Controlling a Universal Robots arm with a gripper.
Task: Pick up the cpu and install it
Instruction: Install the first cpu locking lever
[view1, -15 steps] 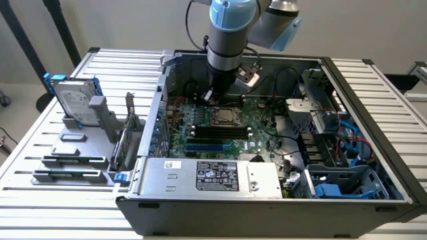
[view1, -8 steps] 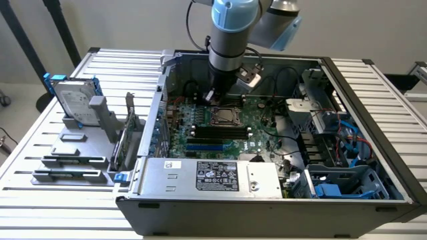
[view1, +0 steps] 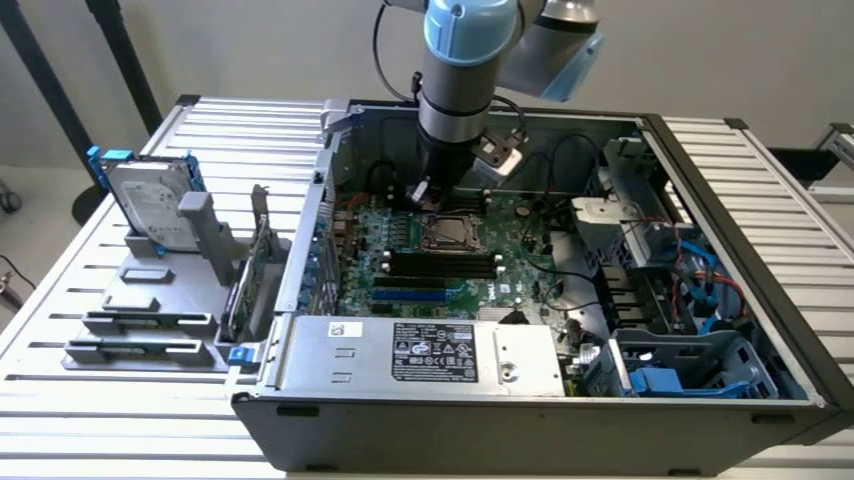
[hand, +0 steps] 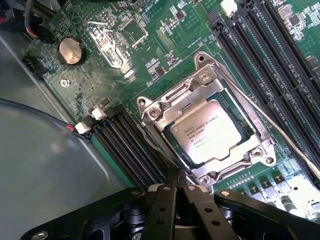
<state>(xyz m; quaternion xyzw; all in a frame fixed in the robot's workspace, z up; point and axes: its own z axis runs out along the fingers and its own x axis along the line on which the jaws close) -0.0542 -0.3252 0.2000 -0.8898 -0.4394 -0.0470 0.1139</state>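
Nearest us in the wrist view are the black fingers (hand: 177, 187), pressed together with nothing between them, their tips just beside the edge of the socket (hand: 207, 130). In that socket we see the cpu (hand: 212, 131) lying flat, its silver-grey lid with small printed text facing up, framed by the metal bracket with screws at the corners. A thin wire lever (hand: 280, 132) runs along one side of the bracket. Black memory slots (hand: 127, 150) lie on one side of the socket and more run on the other side (hand: 255, 45). A round coin battery (hand: 70, 51) sits on the green board (hand: 165, 45) well apart from the socket.

In the exterior view we look into an open computer case (view1: 534, 405) standing on a slatted metal bench (view1: 120, 420). The arm (view1: 461, 80) reaches down into the case from above, and its gripper (view1: 430, 195) hangs just over the board, close to the socket (view1: 450, 233), where the cpu (view1: 447, 234) shows as a small pale square. Below the socket in this view lie the black memory slots (view1: 441, 265). A labelled grey power supply (view1: 420, 355) fills the near side of the case, and blue drive parts (view1: 674, 375) sit toward the exterior view's right. On the exterior view's left, outside the case, a grey rack (view1: 154, 320) holds a hard drive (view1: 150, 205) standing upright in its blue frame.
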